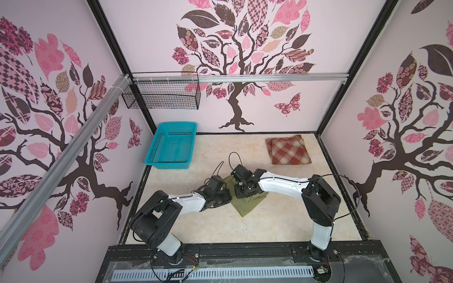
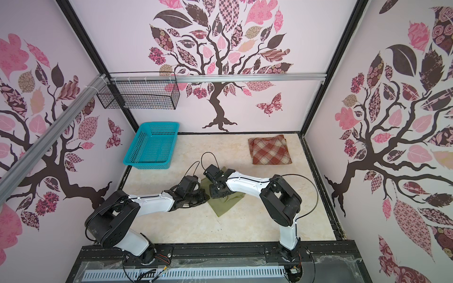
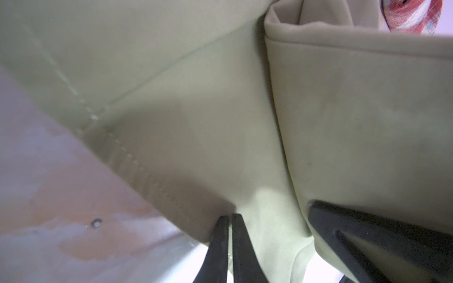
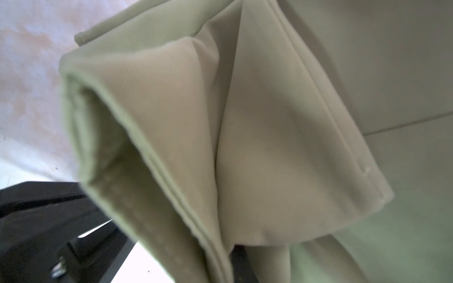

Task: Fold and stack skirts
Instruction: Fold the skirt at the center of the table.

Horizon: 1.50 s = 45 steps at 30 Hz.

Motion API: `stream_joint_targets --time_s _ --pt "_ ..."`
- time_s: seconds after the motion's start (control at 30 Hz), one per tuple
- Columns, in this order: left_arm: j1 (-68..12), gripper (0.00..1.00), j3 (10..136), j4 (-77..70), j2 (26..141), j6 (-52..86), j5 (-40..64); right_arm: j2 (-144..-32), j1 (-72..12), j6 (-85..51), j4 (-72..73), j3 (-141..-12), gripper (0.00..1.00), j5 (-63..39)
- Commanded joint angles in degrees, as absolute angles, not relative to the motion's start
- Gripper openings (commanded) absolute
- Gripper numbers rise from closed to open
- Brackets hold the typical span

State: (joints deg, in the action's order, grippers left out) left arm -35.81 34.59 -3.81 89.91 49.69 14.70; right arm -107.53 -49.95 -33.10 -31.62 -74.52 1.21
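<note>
Olive skirt (image 1: 247,204): I saw it beneath both pincers.
Left gripper (image 3: 228,220): clamped on its hem.
Right gripper (image 1: 241,193): closed on its folds.
Axis: diagonal, 1 corner nearward.

No text, label, brand, number or sign can be read in any view.
</note>
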Motion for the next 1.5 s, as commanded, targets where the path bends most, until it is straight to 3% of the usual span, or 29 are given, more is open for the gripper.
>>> stream_joint_targets --time_s 0.0,0.2,0.37,0.83,1.07,1.23,1.47 --pt "-35.63 0.10 32.87 -3.25 91.35 49.47 14.50 -109.62 -50.56 -33.73 -32.11 -75.41 0.08 0.10" --pt "-35.60 0.10 32.81 -3.16 90.93 49.50 14.41 -110.66 -50.63 -33.75 -31.54 -75.64 0.10 -0.18" --pt "-35.60 0.10 32.35 -2.34 88.26 50.39 14.59 -110.65 -50.67 -33.75 -30.53 -74.99 0.30 -0.09" --pt "-34.33 0.11 30.15 7.55 71.21 51.32 9.53 -106.04 -50.63 -34.88 -26.31 -73.48 0.54 -4.38" --pt "-34.11 0.11 30.80 9.32 70.23 51.15 8.61 -101.07 -50.63 -35.16 -24.97 -72.69 0.59 -5.30" --pt "-34.05 0.11 32.45 11.35 70.22 49.87 7.92 -96.73 -50.54 -35.60 -23.57 -71.13 0.68 -5.25" --pt "-33.93 0.12 35.75 12.62 70.47 48.36 8.13 -89.95 -47.31 -35.85 -19.43 -64.82 0.69 -7.21"
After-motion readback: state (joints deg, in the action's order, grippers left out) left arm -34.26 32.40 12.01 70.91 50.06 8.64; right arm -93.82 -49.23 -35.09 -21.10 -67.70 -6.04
